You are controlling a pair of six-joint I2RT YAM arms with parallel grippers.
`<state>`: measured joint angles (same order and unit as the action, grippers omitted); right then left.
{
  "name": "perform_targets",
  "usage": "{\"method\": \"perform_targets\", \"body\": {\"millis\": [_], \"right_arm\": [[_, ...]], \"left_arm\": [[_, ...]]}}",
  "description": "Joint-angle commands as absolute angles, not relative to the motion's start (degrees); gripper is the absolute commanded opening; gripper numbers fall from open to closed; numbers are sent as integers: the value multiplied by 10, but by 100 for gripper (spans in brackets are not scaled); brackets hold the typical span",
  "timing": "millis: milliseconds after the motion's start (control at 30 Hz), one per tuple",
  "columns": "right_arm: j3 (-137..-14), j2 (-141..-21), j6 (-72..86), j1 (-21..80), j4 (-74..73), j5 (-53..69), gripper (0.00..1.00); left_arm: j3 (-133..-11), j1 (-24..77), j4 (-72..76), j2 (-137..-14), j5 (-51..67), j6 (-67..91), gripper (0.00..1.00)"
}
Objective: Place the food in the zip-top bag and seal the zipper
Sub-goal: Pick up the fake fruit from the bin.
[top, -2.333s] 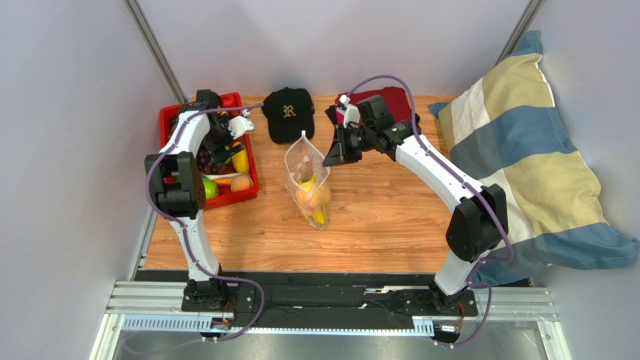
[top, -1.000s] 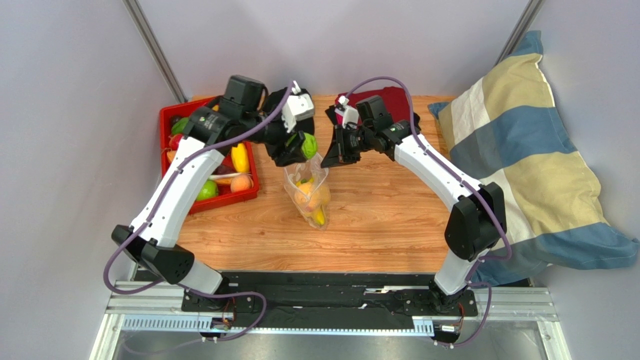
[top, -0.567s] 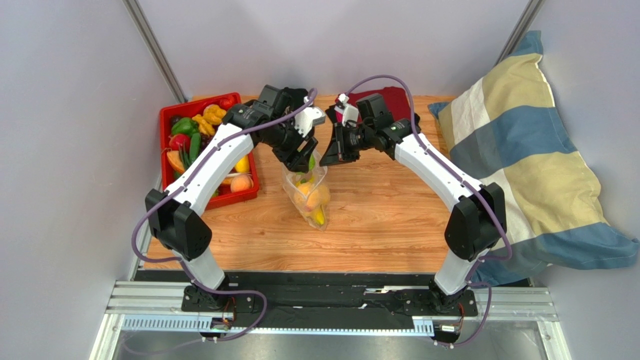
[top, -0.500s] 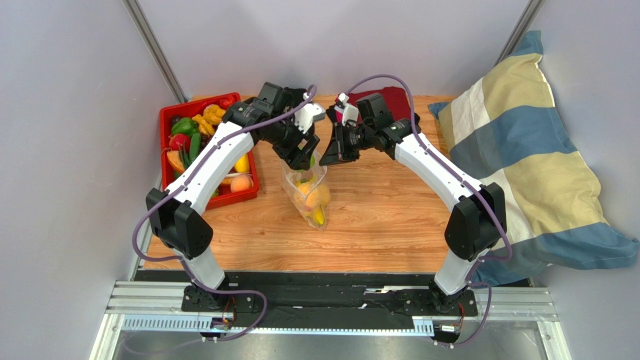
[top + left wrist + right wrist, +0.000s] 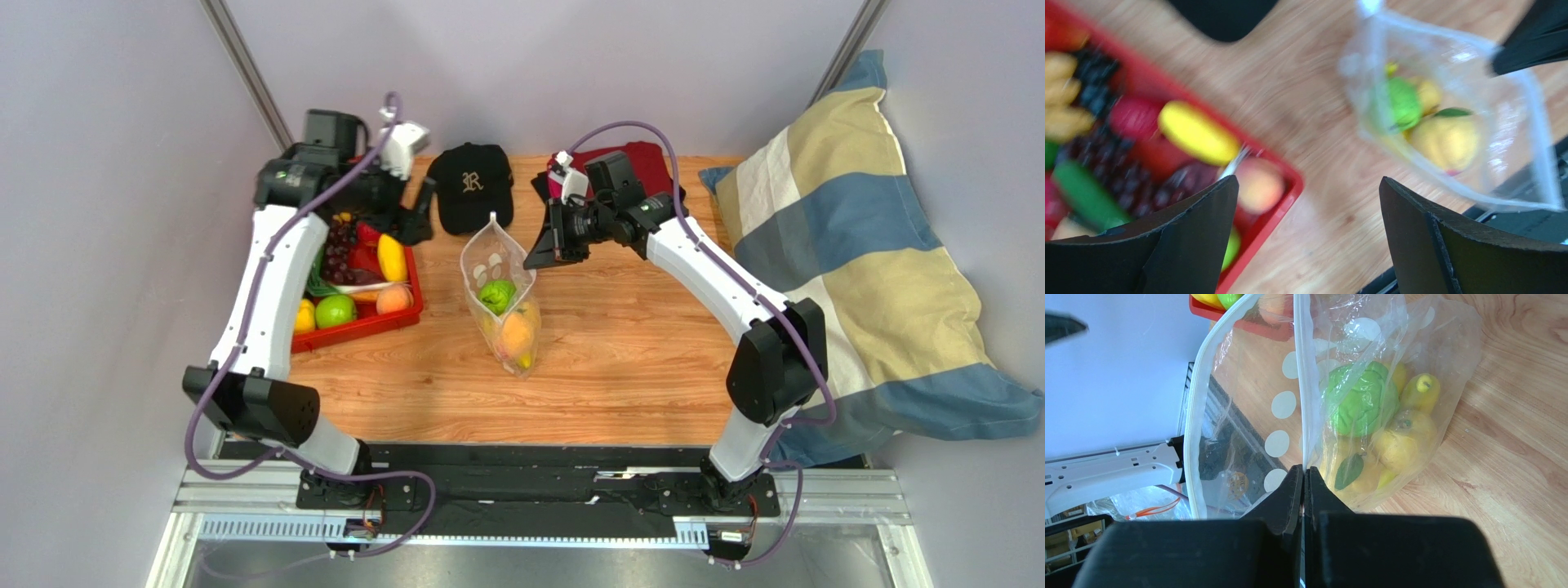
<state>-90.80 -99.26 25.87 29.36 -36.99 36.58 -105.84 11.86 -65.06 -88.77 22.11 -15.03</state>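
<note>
The clear dotted zip-top bag stands on the table with its mouth held open. Inside lie a green cabbage, a peach fruit and yellow pieces; the cabbage also shows in the right wrist view. My right gripper is shut on the bag's white zipper edge and holds it up. My left gripper is open and empty, above the table between the red tray and the bag. More food lies in the tray: a yellow piece, a peach, grapes.
A black cap lies behind the bag. A dark red cloth lies under the right arm at the back. A striped pillow fills the right side. The red tray stands at the left wall.
My left gripper dropped the green cabbage into the bag, opened, and swung back left toward the tray. The right gripper kept its hold on the bag's edge.
</note>
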Motion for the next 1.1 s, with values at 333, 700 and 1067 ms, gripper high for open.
{"method": "perform_targets", "body": {"millis": [333,700,1067], "right_arm": [[-911,-975,253,290,-340,372,0],[-903,-973,252,290,-338,367,0],[-902,-974,251,290,-338,365,0]], "left_arm": [[-845,-184,-716,-832,204,-209,93],[-723,-185,-502,-898,128,-133,91],[-718,-185,-441,-975,115,-113,90]]}}
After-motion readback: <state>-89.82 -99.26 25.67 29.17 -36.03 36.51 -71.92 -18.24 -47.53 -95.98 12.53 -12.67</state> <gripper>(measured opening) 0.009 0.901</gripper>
